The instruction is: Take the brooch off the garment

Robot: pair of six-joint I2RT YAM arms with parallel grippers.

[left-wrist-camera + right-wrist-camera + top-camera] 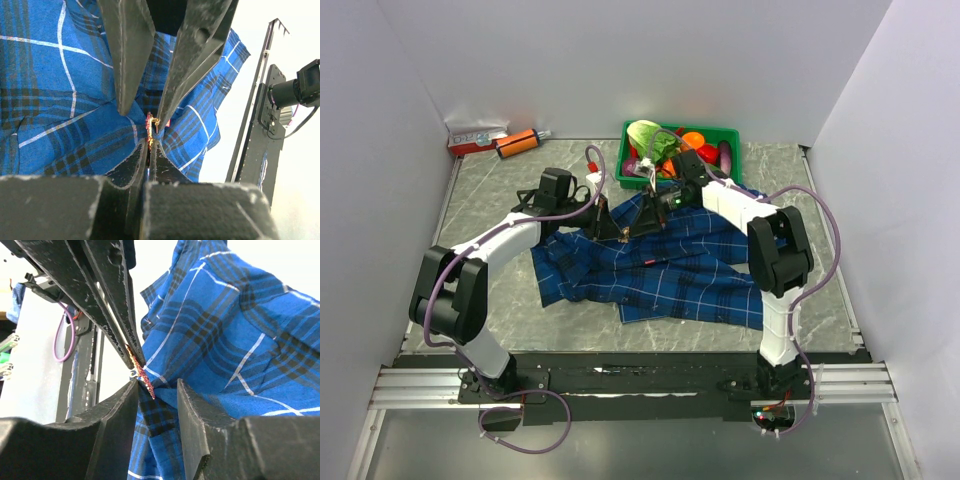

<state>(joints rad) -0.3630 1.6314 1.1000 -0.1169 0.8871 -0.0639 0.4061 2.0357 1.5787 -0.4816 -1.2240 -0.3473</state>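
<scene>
At the upper centre of the overhead view I have the green bin (715,128), packed with toy produce: a lettuce (650,138), an orange ball (692,140), a red piece (707,152) and a purple eggplant (724,156). It sits at the far edge of the grey marbled table (480,190), boxed in by plain white walls (620,60). The garment (670,275) lies across the middle of the frame, just below the bin, and rests on the table beneath where both arms meet. A small red tag (655,262) shows on the flat part of it. At upper left there is a red and white box (477,138) with an orange tube (517,143) beside it; the print on both is too small for me to read. On the right wrist feed the right gripper (156,390) is part open above a fold of the plaid cloth, which shows through the gap between its fingers. The left gripper (149,152) is pinched tight on the brooch (154,123), a gold and pinkish sliver held in the air above the fabric.
</scene>
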